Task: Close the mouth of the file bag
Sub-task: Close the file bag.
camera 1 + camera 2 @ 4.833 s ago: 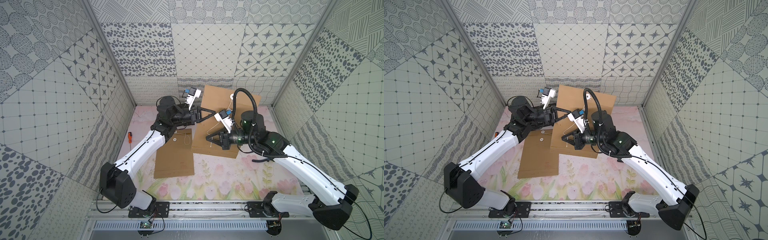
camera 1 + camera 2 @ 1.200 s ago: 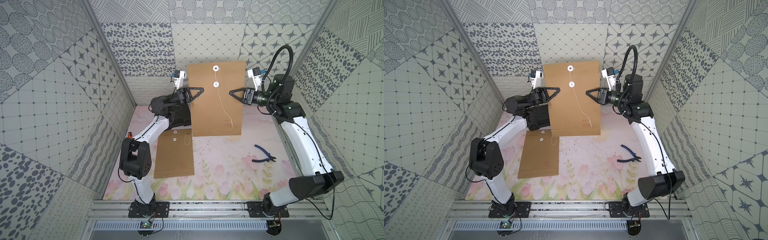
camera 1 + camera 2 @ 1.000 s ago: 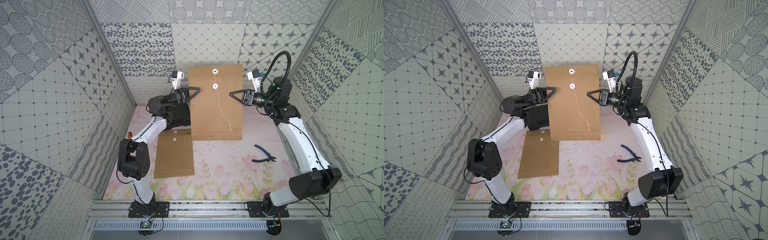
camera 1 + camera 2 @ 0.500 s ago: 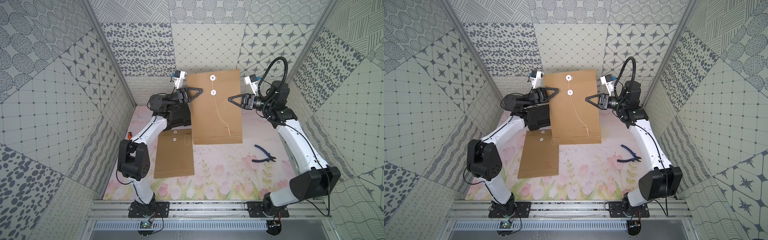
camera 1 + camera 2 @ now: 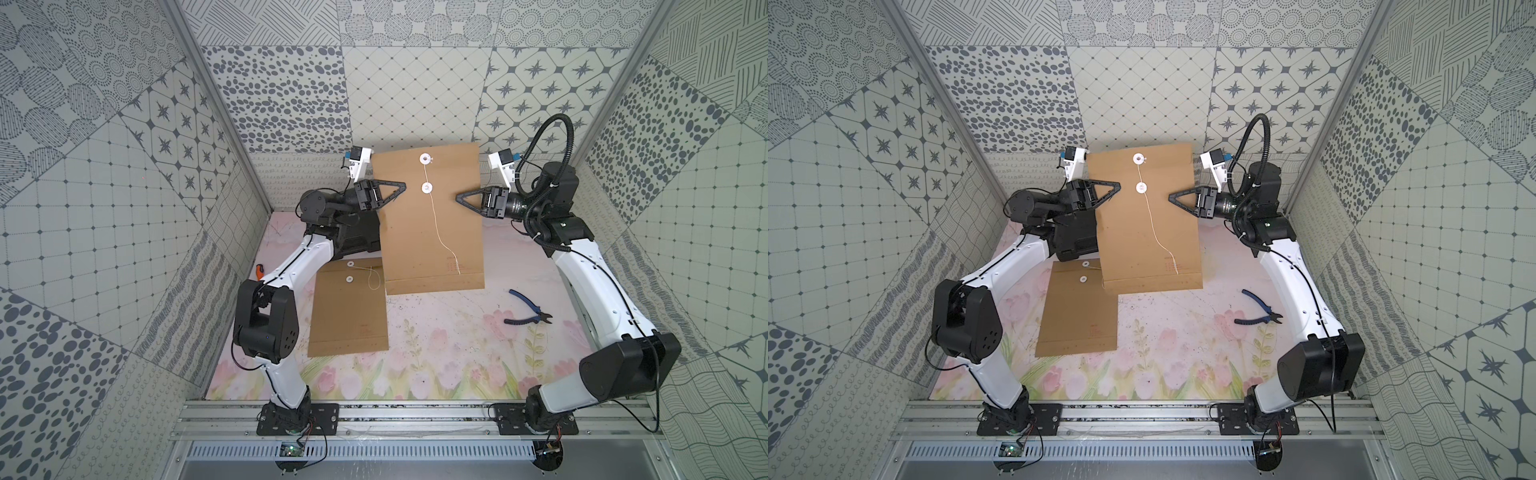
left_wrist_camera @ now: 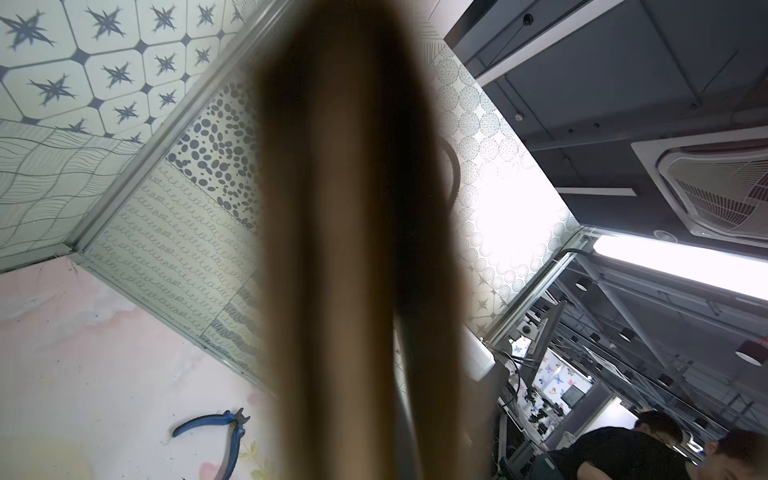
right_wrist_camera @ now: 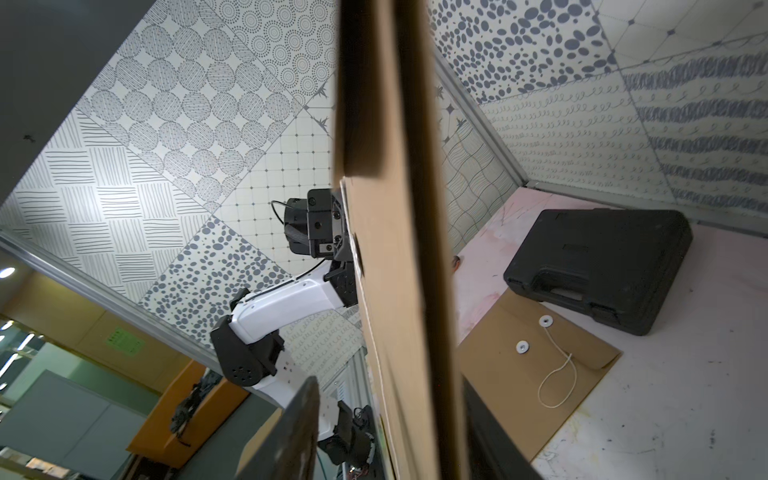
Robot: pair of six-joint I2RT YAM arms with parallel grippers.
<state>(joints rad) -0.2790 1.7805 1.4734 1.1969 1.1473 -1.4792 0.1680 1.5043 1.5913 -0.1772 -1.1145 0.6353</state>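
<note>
File bag (image 5: 432, 232) hangs upright over the far part of the table (image 5: 436, 332), mouth end up, its string (image 5: 440, 237) dangling loose down the front. The left gripper (image 5: 400, 185) is clamped on the bag's left edge. The right gripper (image 5: 461, 196) sits astride the right edge with jaws parted, one finger (image 7: 291, 432) clear of the bag.

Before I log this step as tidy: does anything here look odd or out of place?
The file bag is held upright, slightly askew, and its string dangles loose down the front, not wound round the two discs. Only the left gripper is shut on it; the right gripper is open.
</note>
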